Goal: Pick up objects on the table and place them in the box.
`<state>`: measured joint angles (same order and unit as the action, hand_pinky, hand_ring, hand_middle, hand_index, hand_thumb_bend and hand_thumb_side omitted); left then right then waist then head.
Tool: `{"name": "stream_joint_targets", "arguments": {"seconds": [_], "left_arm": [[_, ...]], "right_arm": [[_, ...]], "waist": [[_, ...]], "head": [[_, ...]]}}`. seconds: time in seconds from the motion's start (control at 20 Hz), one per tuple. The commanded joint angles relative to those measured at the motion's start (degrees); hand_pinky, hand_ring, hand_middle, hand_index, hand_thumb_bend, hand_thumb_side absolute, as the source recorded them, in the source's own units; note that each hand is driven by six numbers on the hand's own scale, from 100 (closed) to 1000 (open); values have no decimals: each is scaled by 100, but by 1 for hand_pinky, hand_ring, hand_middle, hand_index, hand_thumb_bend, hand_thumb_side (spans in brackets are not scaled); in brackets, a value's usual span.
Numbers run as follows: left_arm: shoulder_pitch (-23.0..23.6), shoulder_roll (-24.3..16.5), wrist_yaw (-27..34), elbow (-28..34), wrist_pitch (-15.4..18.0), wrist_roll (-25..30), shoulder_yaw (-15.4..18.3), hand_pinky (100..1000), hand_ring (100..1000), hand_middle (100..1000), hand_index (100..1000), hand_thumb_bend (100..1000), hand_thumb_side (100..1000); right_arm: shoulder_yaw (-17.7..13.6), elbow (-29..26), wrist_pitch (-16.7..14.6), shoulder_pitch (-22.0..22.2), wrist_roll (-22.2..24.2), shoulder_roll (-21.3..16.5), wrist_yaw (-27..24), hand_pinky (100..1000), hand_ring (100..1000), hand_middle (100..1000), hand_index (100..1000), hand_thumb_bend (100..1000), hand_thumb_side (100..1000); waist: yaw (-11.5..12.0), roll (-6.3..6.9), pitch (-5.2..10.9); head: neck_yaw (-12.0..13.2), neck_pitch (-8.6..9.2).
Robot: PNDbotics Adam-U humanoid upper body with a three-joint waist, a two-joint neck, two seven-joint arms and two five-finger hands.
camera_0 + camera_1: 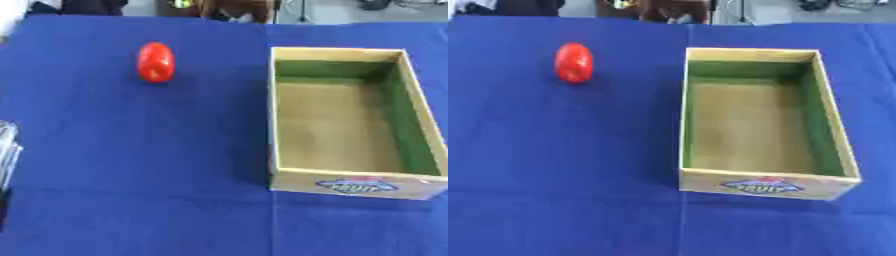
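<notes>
Left eye view: a red object lies on my blue desk, well left of the box; my left robot hand shows at the edge, its state I cannot tell.

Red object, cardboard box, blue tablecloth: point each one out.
red object (pixel 156 62), left eye view, middle of its glossy body.
cardboard box (pixel 756 186), right eye view, near wall by the printed label.
blue tablecloth (pixel 562 150), right eye view, bare cloth left of the box.
</notes>
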<state>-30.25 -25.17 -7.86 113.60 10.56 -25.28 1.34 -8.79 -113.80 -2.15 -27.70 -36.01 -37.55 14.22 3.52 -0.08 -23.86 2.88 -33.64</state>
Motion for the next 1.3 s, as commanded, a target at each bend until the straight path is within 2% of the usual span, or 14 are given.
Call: {"name": "stream_joint_targets", "arguments": {"seconds": [0.05, 0.85, 0.95, 1.3], "left_arm": [[-66, -129, 17, 99, -5, 6, 49, 563, 651, 617, 962, 187, 1000], [-96, -184, -15, 99, -36, 31, 22, 570, 657, 620, 961, 176, 1000], [-274, -373, -126, 22, -147, 144, -142, 571, 657, 620, 963, 172, 1000], [-1138, -1239, -546, -806, -678, 676, -341, 582, 668, 633, 974, 164, 1000]], "right_arm": [[-59, -79, -4, -27, 6, -137, -41, 756, 750, 792, 830, 100, 975], [-59, -79, -5, -2, 7, -158, -41, 757, 750, 792, 831, 100, 976], [-48, -79, -1, 39, 16, -213, -33, 757, 750, 792, 831, 100, 976], [-28, -79, -15, 10, 30, -233, -41, 757, 750, 792, 831, 100, 976]], "waist": [[-10, 2, 99], [-21, 19, 71], [-55, 77, 70], [-165, 78, -5]], "head": [[20, 46], [50, 39], [83, 39], [239, 111]]}}
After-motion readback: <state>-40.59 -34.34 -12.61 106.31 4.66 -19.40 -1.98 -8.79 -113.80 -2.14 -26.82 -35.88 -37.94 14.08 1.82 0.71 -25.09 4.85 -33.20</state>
